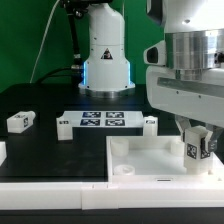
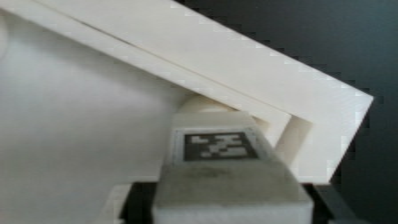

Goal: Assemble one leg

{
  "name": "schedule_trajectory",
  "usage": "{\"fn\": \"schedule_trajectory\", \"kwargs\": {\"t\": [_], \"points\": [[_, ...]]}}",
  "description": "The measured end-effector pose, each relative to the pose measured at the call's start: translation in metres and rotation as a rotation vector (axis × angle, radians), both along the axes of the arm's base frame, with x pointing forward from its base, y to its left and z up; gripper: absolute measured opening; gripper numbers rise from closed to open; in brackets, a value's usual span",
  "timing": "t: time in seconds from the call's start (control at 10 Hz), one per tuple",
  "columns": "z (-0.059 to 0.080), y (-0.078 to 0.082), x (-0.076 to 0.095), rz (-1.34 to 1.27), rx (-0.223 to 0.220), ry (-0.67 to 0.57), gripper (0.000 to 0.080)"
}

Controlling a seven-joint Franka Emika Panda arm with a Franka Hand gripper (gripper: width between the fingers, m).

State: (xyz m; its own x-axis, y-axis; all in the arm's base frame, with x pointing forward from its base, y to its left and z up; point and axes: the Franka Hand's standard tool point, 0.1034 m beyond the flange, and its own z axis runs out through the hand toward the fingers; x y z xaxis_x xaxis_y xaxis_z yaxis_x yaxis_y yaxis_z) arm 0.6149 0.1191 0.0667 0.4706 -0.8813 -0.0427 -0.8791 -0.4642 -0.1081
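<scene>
My gripper [image 1: 197, 148] is shut on a small white leg [image 1: 196, 151] with a black-and-white tag on its face. It holds the leg upright over the near right corner of the large white square panel [image 1: 140, 165]. In the wrist view the leg [image 2: 217, 160] fills the space between the two dark fingers [image 2: 143, 203], and its far end sits at the panel's raised corner [image 2: 294, 95]. I cannot tell whether the leg touches the panel. A second white leg [image 1: 20, 122] lies on the black table at the exterior view's left.
The marker board [image 1: 100, 122] lies flat behind the panel. A small white part [image 1: 150, 123] sits at its right end. The robot base [image 1: 105, 55] stands at the back. The panel has a round socket [image 1: 121, 147] at its far left corner.
</scene>
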Motion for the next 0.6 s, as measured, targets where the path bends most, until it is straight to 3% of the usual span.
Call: {"fn": "schedule_trajectory", "kwargs": {"t": [0.1, 0.2, 0.3, 0.4, 0.6], "points": [[-0.0003, 0.0002, -0.0001, 0.053, -0.004, -0.005, 0.0300], [-0.0003, 0.0004, -0.0001, 0.102, -0.008, -0.009, 0.0486], [-0.0003, 0.0010, -0.0002, 0.226, -0.018, -0.020, 0.0486], [-0.0004, 0.0023, -0.0005, 0.359, -0.029, -0.031, 0.0612], [-0.0004, 0.0052, -0.0010, 0.546, -0.043, -0.046, 0.0641]]}}
